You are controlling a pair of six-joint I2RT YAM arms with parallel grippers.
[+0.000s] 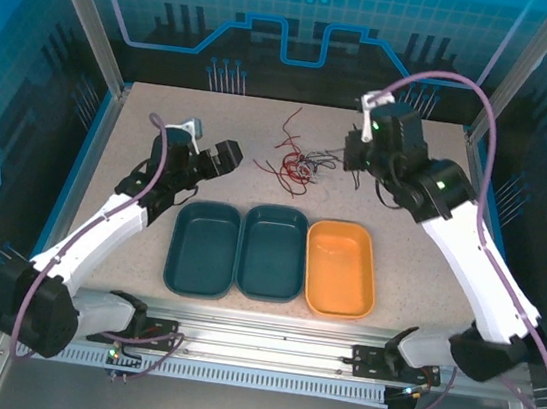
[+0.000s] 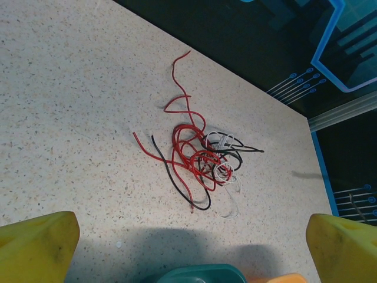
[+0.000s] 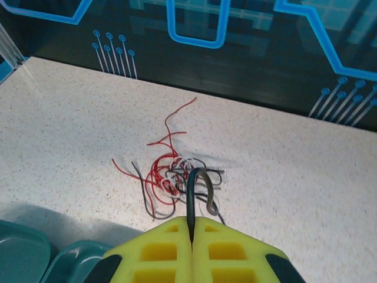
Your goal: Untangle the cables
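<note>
The cables (image 1: 296,159) lie as one tangle of thin red, black and white strands on the speckled table, behind the trays. In the left wrist view the tangle (image 2: 200,154) sits ahead of my left gripper (image 2: 191,250), which is open and empty, its yellow fingertips (image 2: 36,247) wide apart and short of the strands. My left gripper (image 1: 225,155) is to the left of the pile. My right gripper (image 3: 192,229) is shut on a black cable (image 3: 191,191) that arches up from the tangle (image 3: 171,174). It hovers at the pile's right side (image 1: 350,157).
Two teal trays (image 1: 203,249) (image 1: 272,251) and an orange tray (image 1: 340,268) stand in a row in front of the tangle, all without contents. Blue patterned walls close the table at the back and sides.
</note>
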